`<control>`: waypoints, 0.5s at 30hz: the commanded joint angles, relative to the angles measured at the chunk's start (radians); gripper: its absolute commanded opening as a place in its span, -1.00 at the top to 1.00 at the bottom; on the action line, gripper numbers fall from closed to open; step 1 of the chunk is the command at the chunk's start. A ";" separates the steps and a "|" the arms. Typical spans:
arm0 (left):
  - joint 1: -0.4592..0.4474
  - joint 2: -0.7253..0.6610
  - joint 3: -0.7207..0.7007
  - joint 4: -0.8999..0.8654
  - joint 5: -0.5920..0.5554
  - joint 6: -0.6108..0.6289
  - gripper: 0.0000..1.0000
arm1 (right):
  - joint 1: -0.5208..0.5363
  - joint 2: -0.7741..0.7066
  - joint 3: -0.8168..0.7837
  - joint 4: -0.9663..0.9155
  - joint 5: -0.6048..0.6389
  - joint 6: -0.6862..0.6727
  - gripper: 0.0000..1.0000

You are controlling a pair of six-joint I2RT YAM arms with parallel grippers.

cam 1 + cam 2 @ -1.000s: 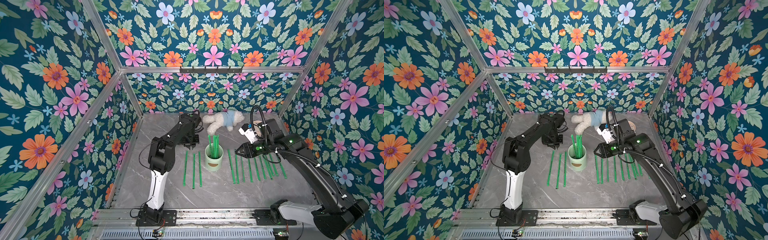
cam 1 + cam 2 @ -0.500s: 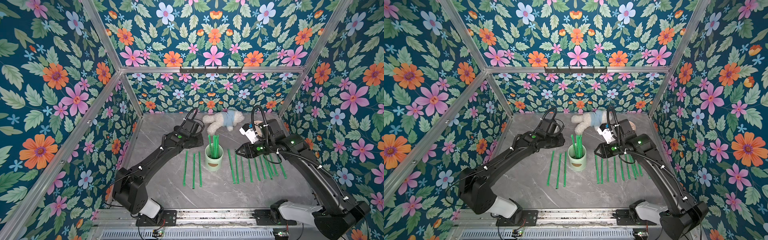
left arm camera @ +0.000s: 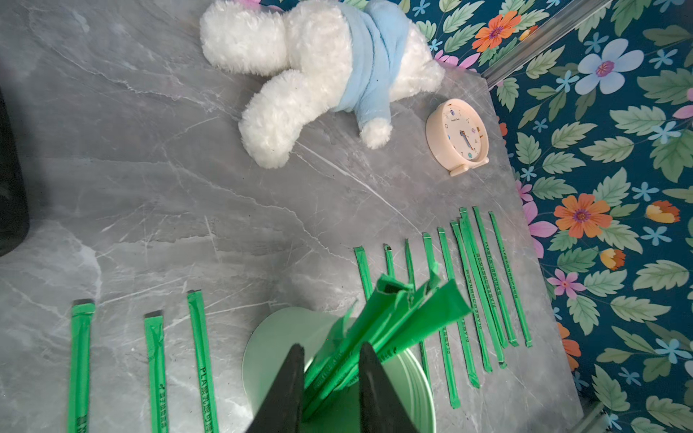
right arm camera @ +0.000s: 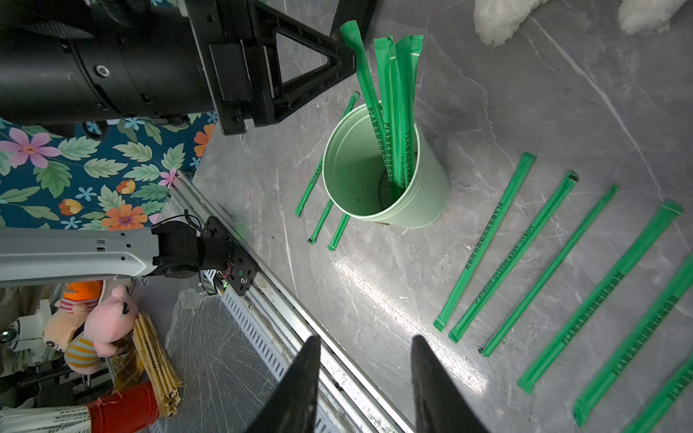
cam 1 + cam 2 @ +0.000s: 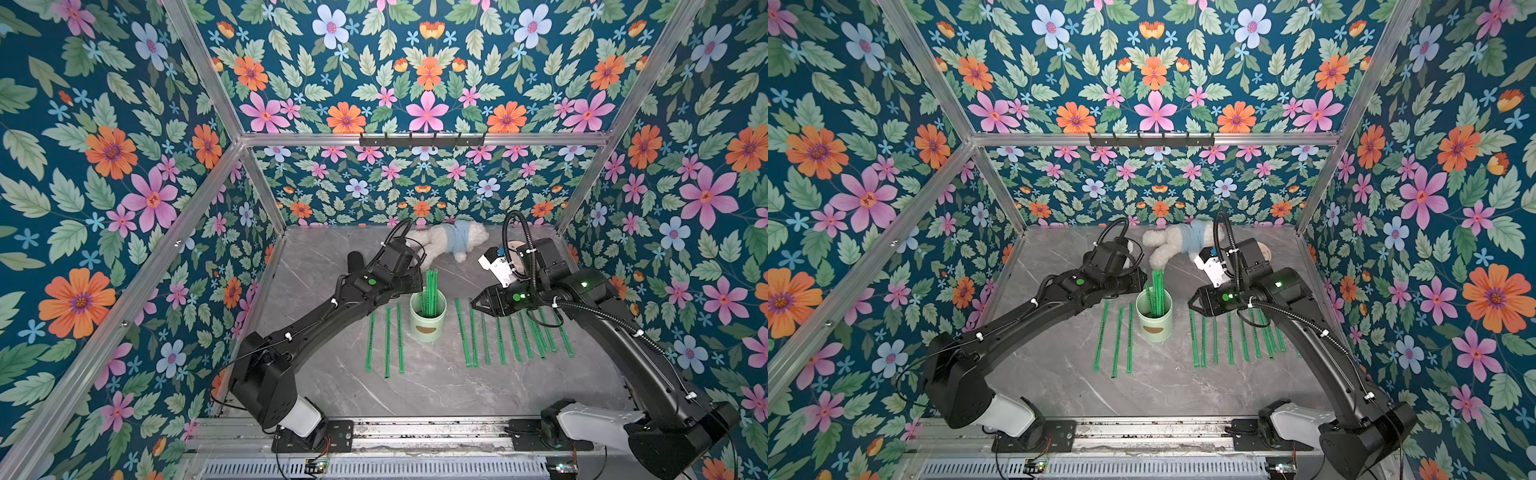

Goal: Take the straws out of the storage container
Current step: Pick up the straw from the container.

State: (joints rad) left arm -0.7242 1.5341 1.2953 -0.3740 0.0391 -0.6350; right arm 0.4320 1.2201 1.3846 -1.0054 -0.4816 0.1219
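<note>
The storage container (image 5: 428, 328) (image 5: 1154, 328) (image 4: 423, 195), a pale mint cup, stands upright mid-table with several green straws (image 5: 431, 286) (image 5: 1157, 291) (image 4: 397, 93) sticking out of it. My left gripper (image 5: 419, 282) (image 5: 1144, 282) (image 3: 330, 346) reaches in from the left; its jaws stand apart on either side of the straws' upper parts. Three straws (image 5: 387, 340) (image 3: 155, 367) lie flat left of the cup. Several more (image 5: 515, 336) (image 5: 1229, 340) (image 4: 555, 262) lie in a row to its right. My right gripper (image 5: 473, 305) (image 5: 1192, 305) (image 4: 365, 339) hovers open and empty above that row.
A white plush toy (image 5: 449, 241) (image 3: 318, 75) in a blue top lies at the back of the table. A round beige clock (image 3: 457, 135) stands beside it, behind my right arm. Flowered walls close in three sides. A metal rail (image 5: 415, 432) runs along the front.
My left arm has lifted its gripper and stretched out, and its gripper has moved from the back left over to the straws in the cup. The right arm has hardly moved.
</note>
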 commanded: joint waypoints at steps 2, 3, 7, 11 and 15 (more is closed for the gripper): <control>-0.002 0.015 0.019 0.030 -0.015 0.005 0.43 | 0.000 0.001 -0.001 0.016 0.003 -0.005 0.17; -0.003 0.018 0.022 0.030 -0.015 0.006 0.43 | 0.001 0.000 -0.001 0.016 0.003 -0.005 0.17; -0.004 0.036 0.030 0.026 -0.015 0.006 0.44 | 0.001 -0.003 -0.005 0.017 0.004 -0.005 0.17; -0.005 0.052 0.033 0.021 -0.013 0.008 0.45 | 0.001 -0.001 -0.006 0.017 0.006 -0.005 0.17; -0.006 0.062 0.032 0.017 -0.007 0.002 0.46 | 0.000 0.000 -0.006 0.018 0.006 -0.004 0.17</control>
State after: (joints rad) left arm -0.7284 1.5944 1.3228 -0.3668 0.0357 -0.6277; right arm 0.4320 1.2205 1.3804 -1.0042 -0.4816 0.1219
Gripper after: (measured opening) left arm 0.271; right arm 0.418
